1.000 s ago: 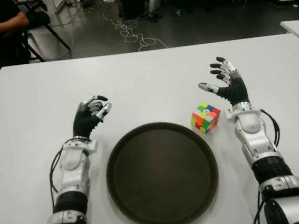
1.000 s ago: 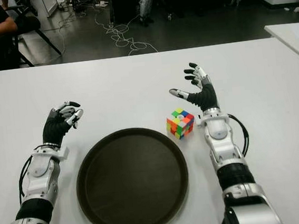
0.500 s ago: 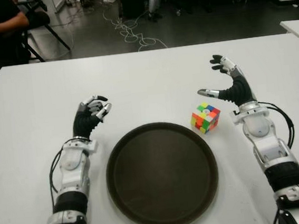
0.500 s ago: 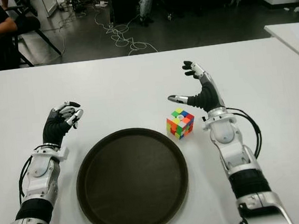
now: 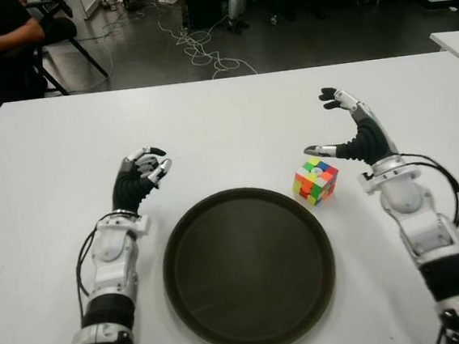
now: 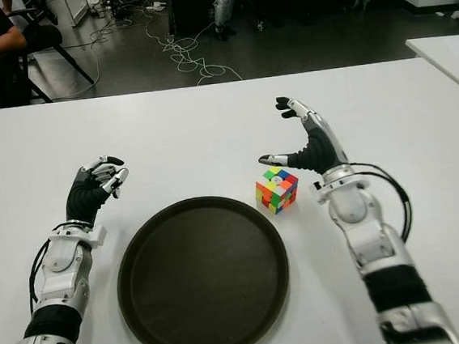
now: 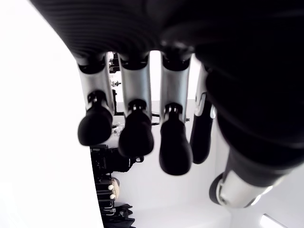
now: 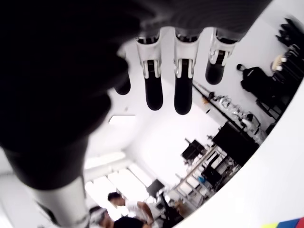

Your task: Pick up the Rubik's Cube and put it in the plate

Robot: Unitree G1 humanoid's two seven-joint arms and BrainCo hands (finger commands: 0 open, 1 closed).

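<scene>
Round, dark, matte plate (image 5: 249, 269) w/ raised rim on smooth white table (image 5: 41, 157). Rubik's Cube (image 5: 315, 180), glossy multicolour tiles, sits on table just beside plate's far-right rim, tilted corner-on. Right hand (image 5: 354, 134) poised beside/above cube, fingers spread wide, thumb tip near cube's top, holding nothing. Left hand (image 5: 139, 177) left of plate, fingers loosely curled, empty.

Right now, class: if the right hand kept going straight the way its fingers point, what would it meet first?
The right hand is open, its fingers reaching toward the table's far side. The Rubik's Cube sits nearer and to its left, off that line. The way looks free, though depth is unclear.
</scene>
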